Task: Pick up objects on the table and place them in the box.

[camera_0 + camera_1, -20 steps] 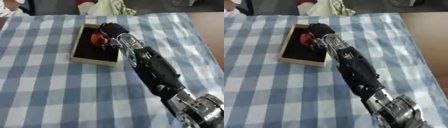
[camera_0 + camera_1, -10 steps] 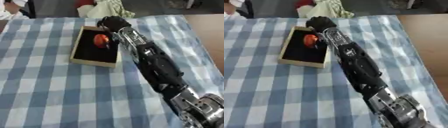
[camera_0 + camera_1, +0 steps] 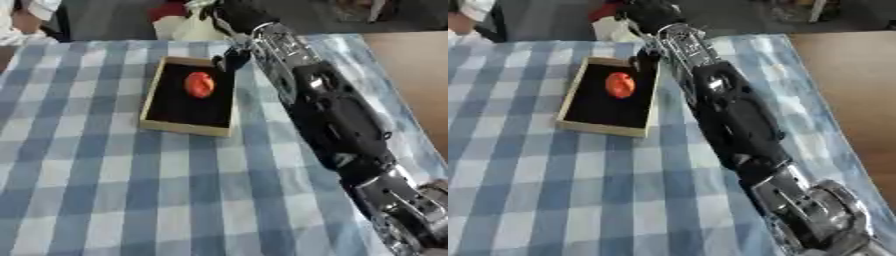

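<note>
Checked blue-and-white tablecloth [image 3: 105, 190] covers the table across most of the frame, with bare brown surface [image 3: 411, 75] showing at the right edge. Upper centre-left on the cloth sits a shallow rectangular box with pale wooden walls and a black inside [image 3: 192, 98], lying slightly askew. A small red-orange rounded object [image 3: 199, 84] rests inside it, in the upper half of the box, on the black floor and apart from the walls.

From the lower right corner the robot's black right arm with silver joints [image 3: 337, 115] stretches diagonally up toward the top centre of the frame. Its right hand [image 3: 233, 22] is at the top edge, just beyond the far right corner of the box. The hand is dark and partly cut by the frame; one dark finger or thumb [image 3: 233, 59] hangs down beside the upper right wall of the box. Whether the fingers are spread or curled cannot be told, and nothing can be seen held in them. The red-orange object lies clear of the hand.

Behind the table's far edge, at the top of the frame, sits a crumpled pale yellowish cloth or bag [image 3: 188, 27] with something red [image 3: 605, 10] next to it.
</note>
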Controlling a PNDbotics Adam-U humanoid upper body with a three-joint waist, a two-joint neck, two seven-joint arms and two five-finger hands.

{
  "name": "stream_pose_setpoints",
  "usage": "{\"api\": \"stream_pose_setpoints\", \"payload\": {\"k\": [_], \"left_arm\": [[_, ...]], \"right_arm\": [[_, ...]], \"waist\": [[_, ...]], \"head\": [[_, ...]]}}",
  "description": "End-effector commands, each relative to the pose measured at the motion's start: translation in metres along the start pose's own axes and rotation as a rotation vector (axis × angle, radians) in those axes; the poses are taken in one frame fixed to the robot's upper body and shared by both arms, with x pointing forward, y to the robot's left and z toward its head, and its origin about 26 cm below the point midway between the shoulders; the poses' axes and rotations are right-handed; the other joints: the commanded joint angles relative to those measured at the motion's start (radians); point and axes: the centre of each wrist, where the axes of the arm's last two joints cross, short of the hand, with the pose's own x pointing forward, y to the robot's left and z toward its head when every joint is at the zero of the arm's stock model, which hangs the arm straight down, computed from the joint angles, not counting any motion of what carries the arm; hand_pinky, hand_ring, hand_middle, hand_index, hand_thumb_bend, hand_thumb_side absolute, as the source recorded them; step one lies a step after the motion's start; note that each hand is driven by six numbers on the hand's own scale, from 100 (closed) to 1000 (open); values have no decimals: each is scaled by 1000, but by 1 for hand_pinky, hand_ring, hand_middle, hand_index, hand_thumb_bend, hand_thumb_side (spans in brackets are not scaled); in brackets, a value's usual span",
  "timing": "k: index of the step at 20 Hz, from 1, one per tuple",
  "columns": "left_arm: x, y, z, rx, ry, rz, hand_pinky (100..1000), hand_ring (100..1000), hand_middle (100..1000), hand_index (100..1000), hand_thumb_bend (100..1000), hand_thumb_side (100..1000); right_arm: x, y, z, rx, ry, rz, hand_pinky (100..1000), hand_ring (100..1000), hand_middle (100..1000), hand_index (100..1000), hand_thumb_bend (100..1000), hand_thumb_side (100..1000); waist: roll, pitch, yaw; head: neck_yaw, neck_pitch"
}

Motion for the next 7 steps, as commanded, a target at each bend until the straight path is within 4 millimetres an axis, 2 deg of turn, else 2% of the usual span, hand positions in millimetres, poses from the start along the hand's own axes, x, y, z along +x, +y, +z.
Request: {"api": "stream_pose_setpoints", "payload": {"k": [1,3,6,7], "left_arm": [[5,5,-6,0,-29,-16,742,753,717,824,551,667],[4,6,-6,0,-28,-20,742,753,717,824,551,667],[4,7,-6,1,-27,-25,743,753,717,823,551,667],[4,7,-5,1,-27,-27,743,753,717,823,550,667]], "right_arm": [[-12,-34,9,-89,-16,21,798,729,588,840,364,100],[-19,-44,16,-121,-27,28,795,722,579,833,338,100],[-29,-57,30,-170,-39,41,785,709,566,817,206,122],[-33,-60,35,-188,-40,44,784,708,566,816,196,127]], "waist": [[3,-27,-3],[3,-29,-8],[2,-31,-14],[2,-32,-16]], "head": [[5,10],[9,14],[17,20],[19,22]]}}
